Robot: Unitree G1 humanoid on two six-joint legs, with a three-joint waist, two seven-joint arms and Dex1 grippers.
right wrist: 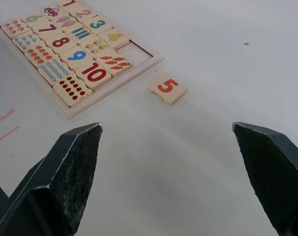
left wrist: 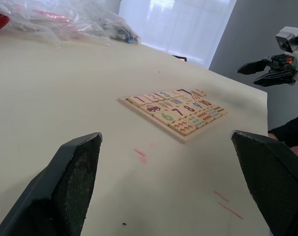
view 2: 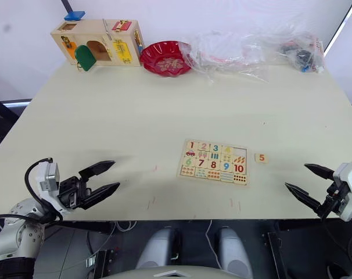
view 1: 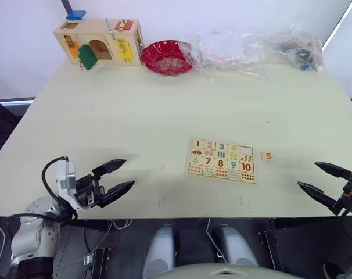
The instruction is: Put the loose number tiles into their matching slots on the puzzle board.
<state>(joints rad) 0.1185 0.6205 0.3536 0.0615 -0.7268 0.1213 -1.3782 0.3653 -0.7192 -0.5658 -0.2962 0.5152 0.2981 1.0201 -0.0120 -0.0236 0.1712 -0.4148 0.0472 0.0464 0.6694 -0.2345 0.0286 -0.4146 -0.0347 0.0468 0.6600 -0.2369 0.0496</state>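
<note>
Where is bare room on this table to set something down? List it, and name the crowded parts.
Free: the wide cream tabletop between the pale-wood puzzle board and the far row. Crowded: the far edge, with the wooden latch box, red scalloped bowl and clear plastic bags. The orange 5 tile lies just right of the board.

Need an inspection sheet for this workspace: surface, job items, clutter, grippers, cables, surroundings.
Surface: pale table, a few red marks near the front edge.
Job's things: puzzle board lies flat; tiles 1 to 4 sit in its top row, and the slot at that row's end is bare. The orange 5 tile lies loose on the table just beside that end, apart from the board.
Clutter: wooden latch box, red bowl and clear plastic bags along the far edge.
Grippers: left gripper open, holding nothing; right gripper open, holding nothing.
Cables: black cable looped at the left wrist.
Surroundings: white wall behind; dark floor below; a person's dark sleeve at the right.
</note>
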